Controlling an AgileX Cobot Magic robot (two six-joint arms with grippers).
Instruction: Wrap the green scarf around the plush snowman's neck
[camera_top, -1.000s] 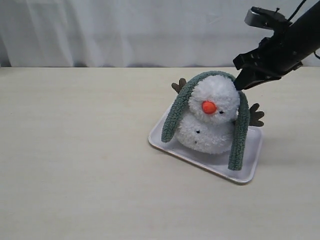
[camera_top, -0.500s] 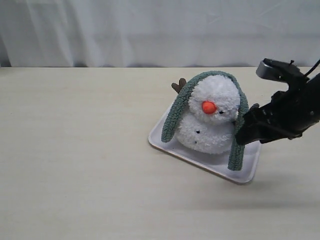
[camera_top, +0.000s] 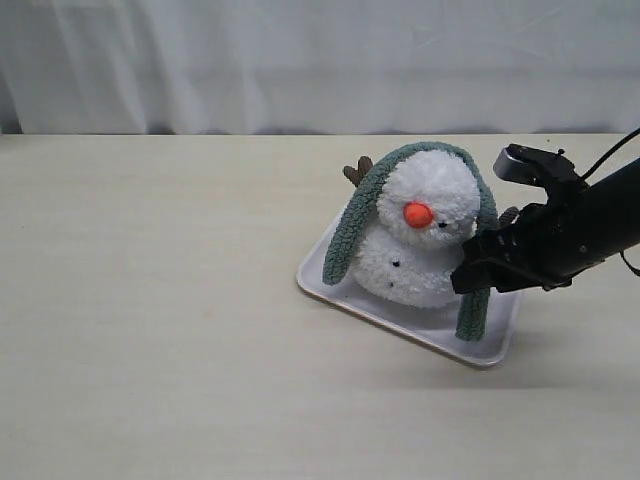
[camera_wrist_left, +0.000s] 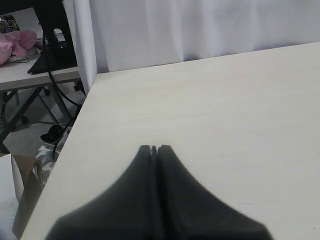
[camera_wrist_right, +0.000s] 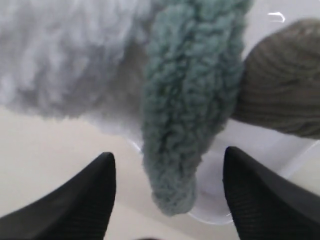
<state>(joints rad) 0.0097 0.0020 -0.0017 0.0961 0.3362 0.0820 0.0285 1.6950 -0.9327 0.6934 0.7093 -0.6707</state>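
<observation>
The plush snowman (camera_top: 425, 262) sits on a white tray (camera_top: 400, 316). The green scarf (camera_top: 352, 220) is draped over the top of its head, and both ends hang down its sides past the neck (camera_top: 392, 236). My right gripper (camera_top: 466, 278) is low at the right-hand hanging end and open. In the right wrist view that scarf end (camera_wrist_right: 186, 115) hangs between the spread fingertips (camera_wrist_right: 102, 172) of the right gripper (camera_wrist_right: 168, 153), untouched by them. The white plush (camera_wrist_right: 60, 60) lies beside it. My left gripper (camera_wrist_left: 155, 148) is shut on nothing over bare table, out of the exterior view.
A brown twig arm (camera_wrist_right: 287, 85) sticks out just behind the scarf end; the other (camera_top: 357, 171) shows at the snowman's far left. The tray rim (camera_wrist_right: 220, 216) lies under the scarf tip. A white curtain (camera_top: 300, 60) backs the table. Beyond the table's corner are a stand and cables (camera_wrist_left: 50, 55).
My right gripper has come down from beside the top of the snowman's head to the right hanging scarf end, then shifted left toward it. Scarf and snowman have not moved.
</observation>
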